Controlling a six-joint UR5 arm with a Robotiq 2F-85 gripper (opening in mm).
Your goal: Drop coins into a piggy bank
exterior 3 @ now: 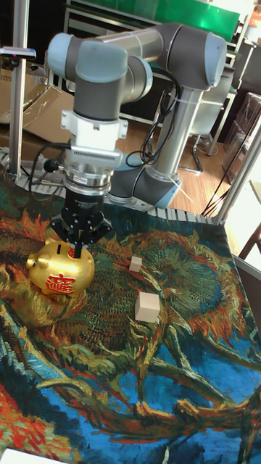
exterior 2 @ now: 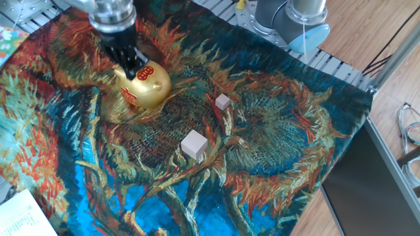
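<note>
**Claw down on top of bank**

Bench covered in a painted sunflower cloth. In the tall view, nearest the camera and to the right of the claw, the big cube; small cube beyond it, also right of the claw, both well apart from it. Gold bank sits directly under the claw, red mark on its side facing the camera. Claw points straight down, black fingers drawn close together, tips at the bank's top; too dark to tell whether anything is pinched between them or whether they touch the slot. Arm rises behind the claw, base further back.
</note>
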